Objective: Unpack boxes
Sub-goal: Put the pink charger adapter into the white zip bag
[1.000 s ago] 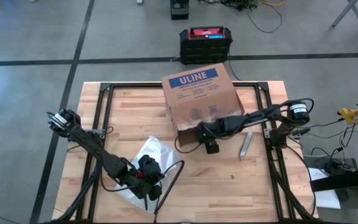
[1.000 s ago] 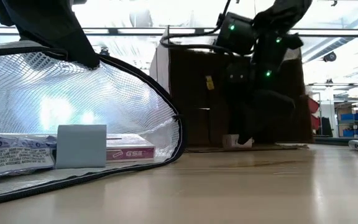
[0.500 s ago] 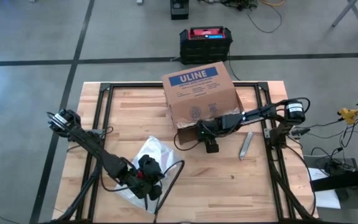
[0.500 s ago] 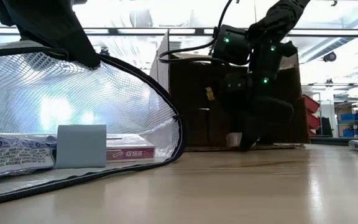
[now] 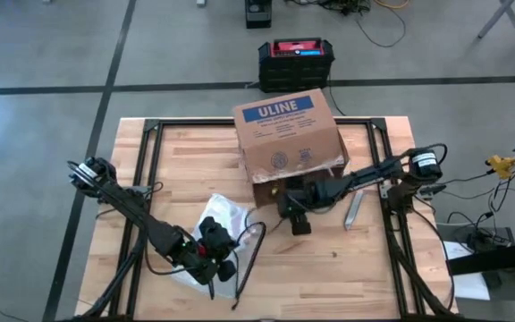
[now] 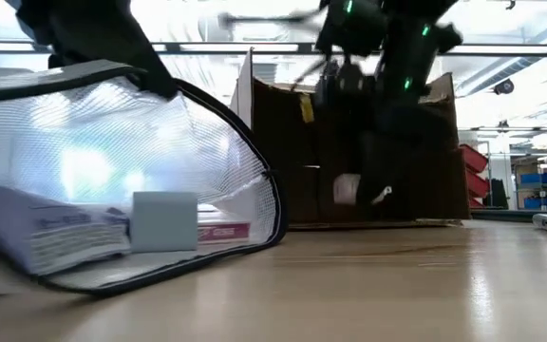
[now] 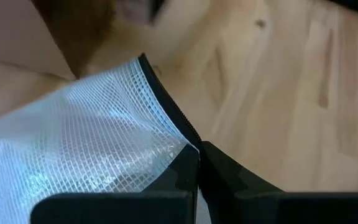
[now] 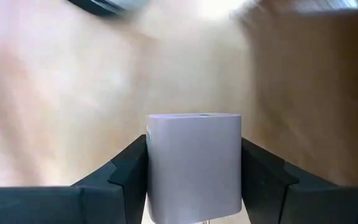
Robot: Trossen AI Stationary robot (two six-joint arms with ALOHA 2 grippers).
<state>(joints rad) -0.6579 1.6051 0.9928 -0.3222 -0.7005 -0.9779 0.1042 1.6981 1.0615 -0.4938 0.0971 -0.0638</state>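
1. A light wooden counter (image 5: 329,259) on a dark frame stands on a grey floor, with a black-and-red case (image 5: 295,61) on the floor beyond its far edge.

2. Nearest, at the near left, my left pincer (image 5: 217,259) is closed tight on the dark-edged rim of a clear mesh bag (image 5: 213,219). The left wrist view shows my fingertips (image 7: 194,168) pinching that rim. The bag holds a pale block and flat printed packets.

3. Mid-counter, my right pincer (image 5: 295,204) hangs just in front of the box's open near side. It is closed on a small white block (image 8: 194,165), gripped squarely on both flanks.

4. At the far middle of the counter sits the cardboard box (image 5: 289,134), blue ULINE label on top, its open side facing the near edge.

5. I judge the step in hand is carrying the white block clear of the box. To do it well I should keep the grip firm, lift away from the box's loose near flap, and set the block in the open mesh bag.

6. The right wrist view and the low view reveal the white block. From above my own pincer hides it. Only the low view shows what lies in the bag.
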